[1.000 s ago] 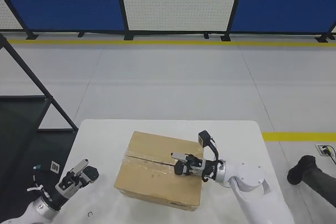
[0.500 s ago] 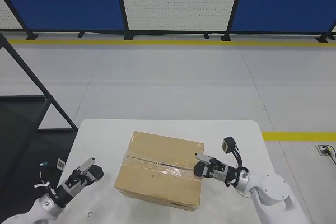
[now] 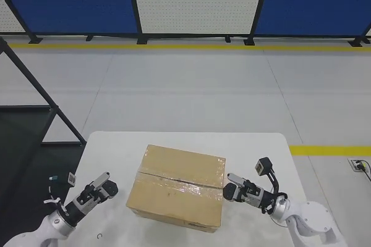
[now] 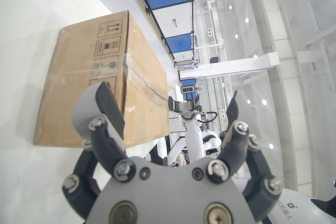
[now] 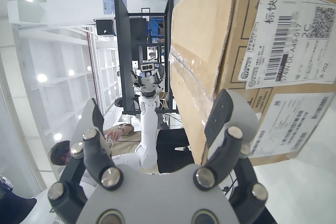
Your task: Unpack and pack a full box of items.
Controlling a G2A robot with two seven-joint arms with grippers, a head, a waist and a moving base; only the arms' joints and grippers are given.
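A closed brown cardboard box (image 3: 178, 188) stands in the middle of the white table (image 3: 173, 143), with clear tape along its top seam. My right gripper (image 3: 230, 188) is open just off the box's right side, level with the seam. In the right wrist view the box (image 5: 207, 25) shows white shipping labels (image 5: 288, 36) on one side, and one pad (image 5: 219, 114) of my right gripper (image 5: 157, 112) lies near the box's corner. My left gripper (image 3: 105, 185) is open, a short way left of the box and apart from it. In the left wrist view, my left gripper (image 4: 170, 101) faces the box (image 4: 105, 72).
A small dark ring (image 3: 99, 236) lies on the table near the front left edge. A black metal frame (image 3: 25, 80) stands on the floor beyond the table's left side. Bare tabletop runs behind the box and to its right.
My right gripper has drawn back from over the box's top seam to just past its right edge. The left gripper has edged a little closer to the box.
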